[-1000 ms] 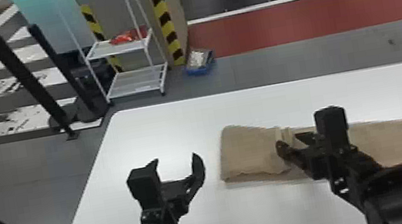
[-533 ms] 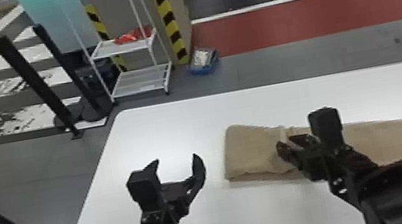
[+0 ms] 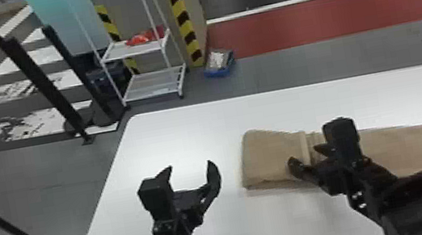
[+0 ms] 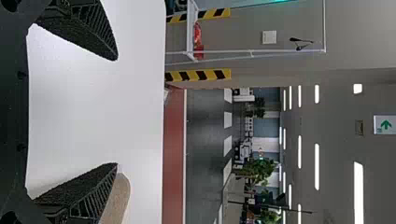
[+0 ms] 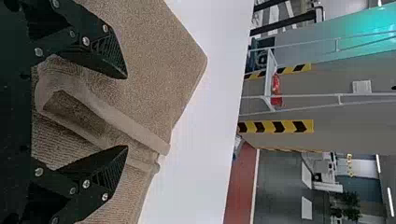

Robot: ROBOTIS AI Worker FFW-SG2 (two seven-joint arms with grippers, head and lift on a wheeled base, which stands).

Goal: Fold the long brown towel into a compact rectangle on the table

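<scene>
Fuzzy brown towel (image 3: 270, 158), kinda long flat strip with a puckered ridge (image 5: 119, 125), right claw (image 3: 304, 153) spread around it; left claw's (image 3: 190, 165) apart too, smooth white worktop (image 3: 184, 132).

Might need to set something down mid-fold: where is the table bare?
The table is bare along its far edge, beyond the towel, and between its left edge and the left gripper. A narrower gap runs from that gripper to the towel's left end. It is crowded around the towel's folded part, where the right gripper sits.
</scene>
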